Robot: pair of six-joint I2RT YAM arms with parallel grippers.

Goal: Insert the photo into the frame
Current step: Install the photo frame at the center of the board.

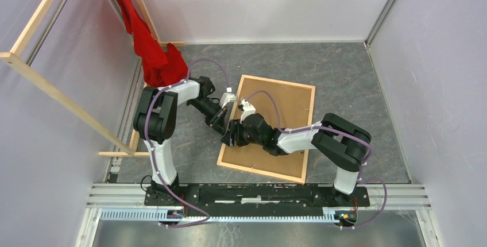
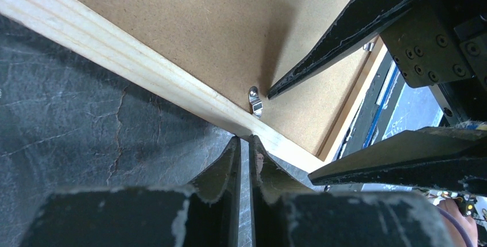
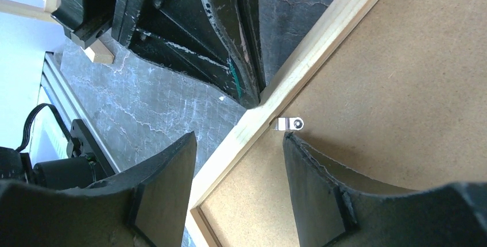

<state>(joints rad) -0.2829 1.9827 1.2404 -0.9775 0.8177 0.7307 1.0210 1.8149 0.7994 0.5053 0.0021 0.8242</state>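
The light-wood frame lies face down on the dark table with a brown hardboard backing panel set inside it. The photo is hidden. My left gripper is shut and empty, its tips against the outer edge of the frame's left rail. My right gripper is open and straddles that same rail. One of its fingers rests on the backing right beside a small metal clip, and the other is over the table. The clip also shows in the left wrist view.
A red cloth hangs at the back left. Long wooden rails stand along the left side. White walls enclose the table. The arms' metal mounting rail runs along the near edge.
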